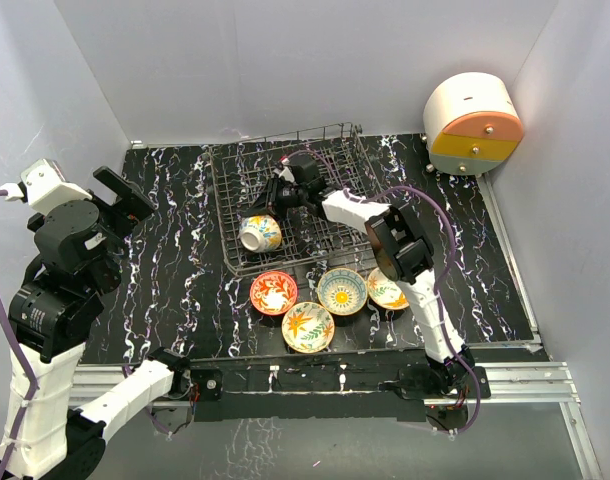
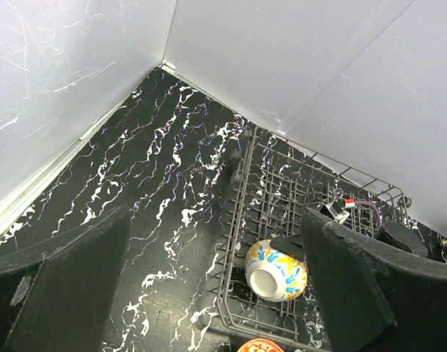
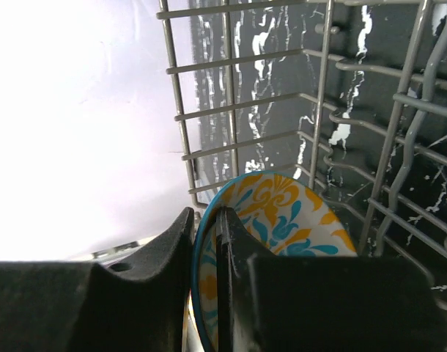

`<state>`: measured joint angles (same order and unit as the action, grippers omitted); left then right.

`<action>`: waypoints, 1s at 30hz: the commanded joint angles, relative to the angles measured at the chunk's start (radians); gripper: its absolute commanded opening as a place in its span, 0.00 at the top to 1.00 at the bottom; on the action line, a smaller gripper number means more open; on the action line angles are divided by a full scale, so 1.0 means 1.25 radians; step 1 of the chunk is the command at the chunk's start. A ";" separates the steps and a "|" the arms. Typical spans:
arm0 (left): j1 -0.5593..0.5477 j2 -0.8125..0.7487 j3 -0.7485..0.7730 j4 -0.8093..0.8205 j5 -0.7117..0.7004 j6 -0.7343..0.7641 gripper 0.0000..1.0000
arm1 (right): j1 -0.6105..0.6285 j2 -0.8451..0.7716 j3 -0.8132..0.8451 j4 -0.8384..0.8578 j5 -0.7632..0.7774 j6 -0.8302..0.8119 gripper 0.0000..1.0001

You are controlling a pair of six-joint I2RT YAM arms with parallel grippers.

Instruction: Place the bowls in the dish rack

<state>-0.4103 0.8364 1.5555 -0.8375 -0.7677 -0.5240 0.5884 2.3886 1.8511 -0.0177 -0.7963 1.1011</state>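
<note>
Blue-yellow bowl [image 1: 259, 233] stands on edge, foot facing left.

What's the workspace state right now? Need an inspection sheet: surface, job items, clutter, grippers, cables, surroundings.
Surface: black tabletop with white veining.
Job's things: dish rack at the far middle. The racked bowl lies on its side in the rack's near left corner. The red bowl, orange-green bowl, blue-yellow bowl and cream bowl sit upright on the table in front of the rack.
Clutter: round drawer unit in the far right corner.
Grippers: left gripper is open, holds nothing and is raised at the left. Right gripper is shut on the racked bowl's rim.
Cables: purple cable loops beside the right arm, and another runs along the left arm.
Surroundings: white walls on three sides.
</note>
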 commanded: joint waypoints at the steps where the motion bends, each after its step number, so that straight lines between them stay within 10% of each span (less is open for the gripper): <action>1: -0.004 0.009 0.002 0.015 -0.012 0.005 0.03 | -0.016 -0.039 -0.058 0.336 -0.064 0.206 0.92; 10: -0.005 0.021 0.010 0.022 -0.007 0.009 0.03 | 0.003 -0.004 -0.088 0.644 -0.051 0.522 0.92; 30: -0.004 0.035 0.005 0.025 -0.005 -0.020 0.03 | 0.018 0.030 -0.172 0.586 -0.013 0.515 0.92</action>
<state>-0.4103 0.8764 1.5555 -0.8200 -0.7666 -0.5400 0.6132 2.4374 1.6466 0.6601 -0.8253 1.7344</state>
